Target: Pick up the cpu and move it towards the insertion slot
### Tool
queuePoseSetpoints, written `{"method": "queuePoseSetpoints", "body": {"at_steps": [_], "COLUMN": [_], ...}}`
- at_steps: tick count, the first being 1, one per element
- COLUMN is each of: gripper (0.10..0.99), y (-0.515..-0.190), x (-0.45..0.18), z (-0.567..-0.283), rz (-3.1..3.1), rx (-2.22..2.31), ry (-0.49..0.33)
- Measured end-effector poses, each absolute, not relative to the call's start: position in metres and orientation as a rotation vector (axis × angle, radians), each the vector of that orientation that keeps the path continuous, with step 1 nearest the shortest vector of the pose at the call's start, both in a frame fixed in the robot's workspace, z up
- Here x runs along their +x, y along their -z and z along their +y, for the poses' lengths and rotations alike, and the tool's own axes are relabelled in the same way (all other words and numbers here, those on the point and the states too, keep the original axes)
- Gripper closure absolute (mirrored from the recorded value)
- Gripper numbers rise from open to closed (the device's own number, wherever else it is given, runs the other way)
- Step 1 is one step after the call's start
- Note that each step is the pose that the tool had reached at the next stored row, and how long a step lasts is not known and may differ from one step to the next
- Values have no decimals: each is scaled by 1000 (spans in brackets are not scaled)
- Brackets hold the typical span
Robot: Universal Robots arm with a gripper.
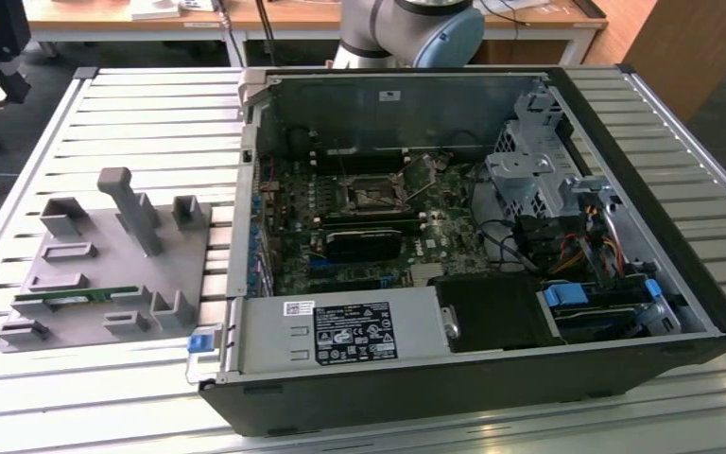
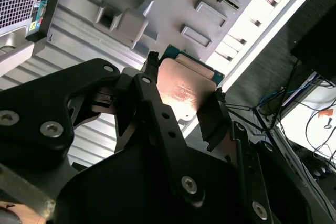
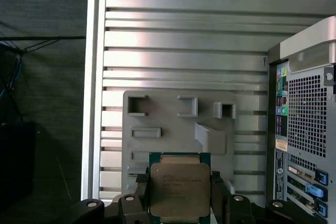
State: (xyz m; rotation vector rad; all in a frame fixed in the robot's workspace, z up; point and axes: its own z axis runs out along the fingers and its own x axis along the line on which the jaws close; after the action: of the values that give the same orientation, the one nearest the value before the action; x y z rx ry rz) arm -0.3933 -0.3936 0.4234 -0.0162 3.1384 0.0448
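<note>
Silver-topped cpu (image 3: 180,192) is clamped by its edges in the end effector (image 3: 179,184) over the grey tray (image 3: 157,111), well apart from the slot (image 1: 370,196); so thin a grip could let it slip or tilt.

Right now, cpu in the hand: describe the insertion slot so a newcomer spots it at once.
Find the open case on the slatted table; a green board lies inside. Near the board's middle sits the slot: a small square dark socket in a silvery bracket, unlike the long narrow black slots and larger black block beside it.
</note>
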Motion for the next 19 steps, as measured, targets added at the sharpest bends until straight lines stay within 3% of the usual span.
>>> {"method": "queuePoseSetpoints", "body": {"at_steps": [19], "gripper": [541], "y": [-423], "x": [-370], "z": [-394], "rz": [3138], "rx": [-16], "ry": [-45]}}
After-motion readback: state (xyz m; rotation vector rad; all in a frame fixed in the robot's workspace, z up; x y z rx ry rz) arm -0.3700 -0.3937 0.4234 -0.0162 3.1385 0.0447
